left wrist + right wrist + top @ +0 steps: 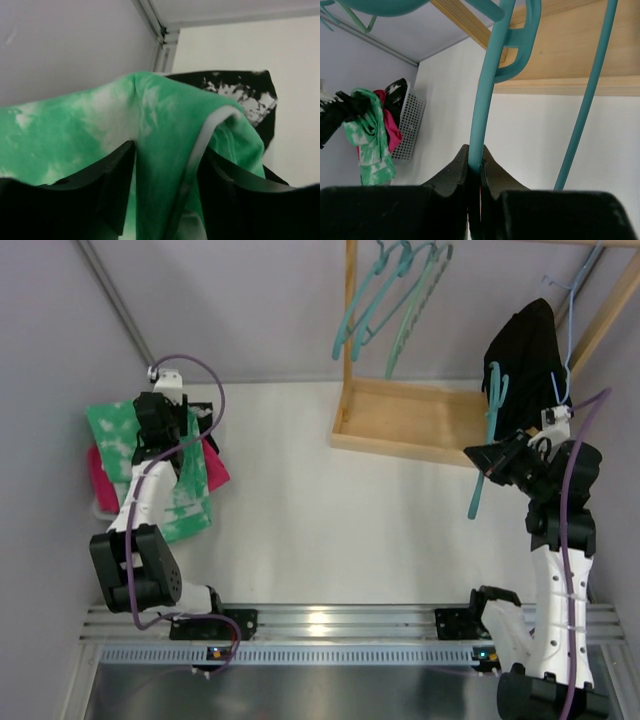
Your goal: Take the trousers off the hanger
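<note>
Fingers [112,190] of the left hand [165,175] are opening around a thick fold of the trousers [90,120], soft mint-green cloth with white blotches and a pale hem running along the fold. Behind it shows a black cloth [252,100] with a white print. From above, the trousers lie under that hand at the far left of the desk [330,530], draped over a pink cloth [98,478] and a white perforated basket [410,125].

The right hand [475,160] is clamped tight on the slim teal plastic hanger [482,100], well apart from the trousers; its bar rises straight from between the fingers. Just behind stands a pale wooden rack [400,420]. A black garment [520,360] and a thin blue wire hanger [570,330] hang at its right end, and spare teal hangers [380,300] hang from its rail.
</note>
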`<action>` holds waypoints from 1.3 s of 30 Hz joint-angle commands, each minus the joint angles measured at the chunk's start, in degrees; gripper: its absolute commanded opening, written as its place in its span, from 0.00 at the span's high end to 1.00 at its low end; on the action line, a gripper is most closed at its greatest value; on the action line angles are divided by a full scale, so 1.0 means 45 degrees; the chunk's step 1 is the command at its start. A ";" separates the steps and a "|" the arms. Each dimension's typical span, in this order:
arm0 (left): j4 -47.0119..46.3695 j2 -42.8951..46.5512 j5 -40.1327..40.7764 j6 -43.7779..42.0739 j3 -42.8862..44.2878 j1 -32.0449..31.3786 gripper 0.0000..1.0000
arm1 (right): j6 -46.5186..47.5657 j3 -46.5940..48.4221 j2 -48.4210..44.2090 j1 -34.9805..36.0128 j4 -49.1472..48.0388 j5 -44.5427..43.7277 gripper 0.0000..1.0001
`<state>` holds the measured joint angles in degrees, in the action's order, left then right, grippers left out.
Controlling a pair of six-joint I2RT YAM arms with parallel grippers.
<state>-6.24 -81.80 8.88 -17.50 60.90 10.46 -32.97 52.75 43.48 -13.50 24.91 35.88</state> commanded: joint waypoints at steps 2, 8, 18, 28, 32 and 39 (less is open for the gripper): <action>0.3726 0.0265 -0.1230 0.0938 0.1579 0.0000 0.33 | 0.0354 0.0953 -0.0171 0.0070 -0.0398 0.0328 1.00; 0.5622 0.1301 -0.3515 0.1231 0.3570 0.0019 0.04 | 0.0588 0.1538 -0.0230 0.0070 0.0128 0.0542 1.00; 0.7598 0.4483 -0.6225 0.1583 0.4182 0.0000 0.02 | -0.0406 0.2845 -0.0562 0.0070 0.1203 0.1559 1.00; 0.7578 0.6947 -0.8713 0.3651 0.3555 0.0000 0.02 | -0.3649 0.4798 0.1642 0.0693 -0.0533 0.0116 1.00; 0.7597 0.7142 -0.8868 0.4317 0.3594 0.0000 0.02 | -0.3845 0.6535 0.3439 0.1882 -0.0906 -0.1232 1.00; 0.7578 0.7513 -0.8810 0.4942 0.3615 0.0000 0.02 | -0.2829 1.1258 0.7303 0.3487 0.0500 -0.4455 1.00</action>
<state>28.45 -49.50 -29.39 2.15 77.34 10.41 -47.66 94.72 72.62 -0.69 27.49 23.62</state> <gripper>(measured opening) 0.982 0.069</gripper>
